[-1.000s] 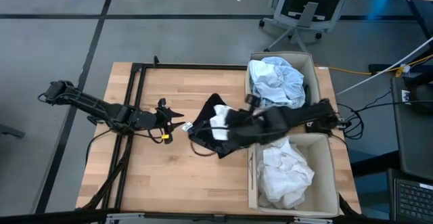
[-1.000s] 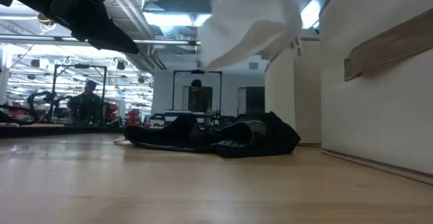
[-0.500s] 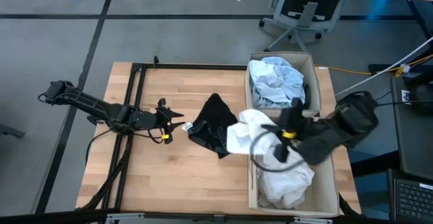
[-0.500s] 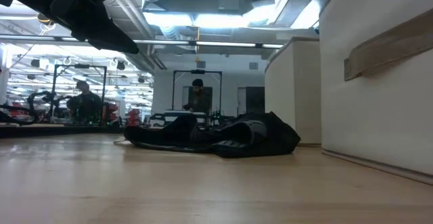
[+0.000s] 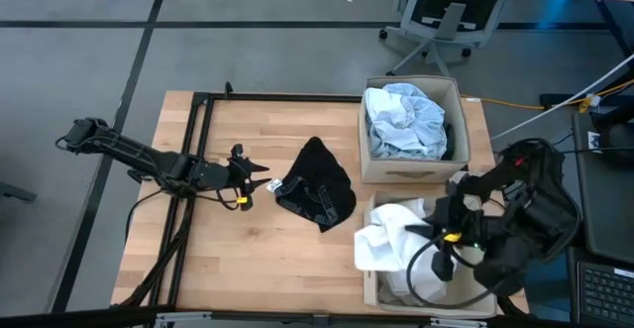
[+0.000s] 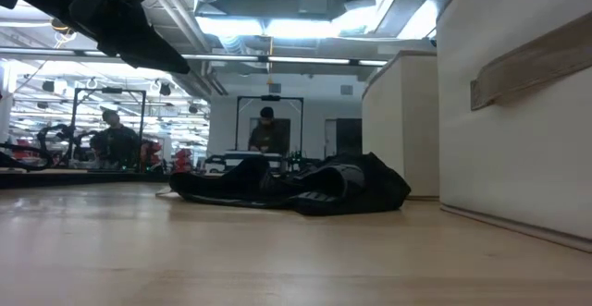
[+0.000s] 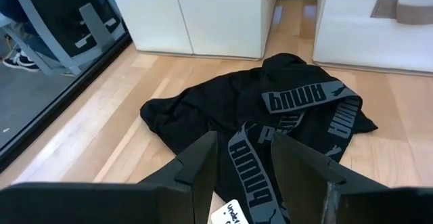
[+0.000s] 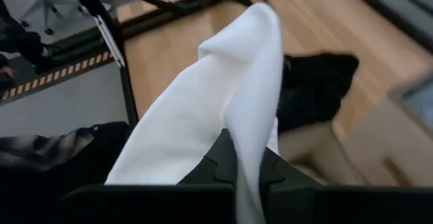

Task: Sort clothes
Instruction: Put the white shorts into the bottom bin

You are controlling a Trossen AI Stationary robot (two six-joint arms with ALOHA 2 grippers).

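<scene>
- Right gripper over the near beige box at the table's right edge; fingers clamped on a white garment.
- White garment hangs from those fingers, draping over the near box's left wall. In the right wrist view the white cloth rises in a peak between the two dark fingers, pinched tight.
- More white fabric lies bunched inside the same box beneath the gripper.
- Far beige box holds a heap of pale blue clothes, piled to the rim.
- Black garment lies crumpled on the bare wooden table, mid-table, left of both boxes, touching neither.
- Writing: left wrist view shows the black garment with grey bands printed "PUMA" in black, repeated on several bands, read upside down or sideways from this angle. A small white tag sits at its near edge; its print is too small to read fully.
- Left gripper held low above the table just left of the black garment, fingers parted, holding nothing.
- Low view: black garment flat on the tabletop; box walls at right.
</scene>
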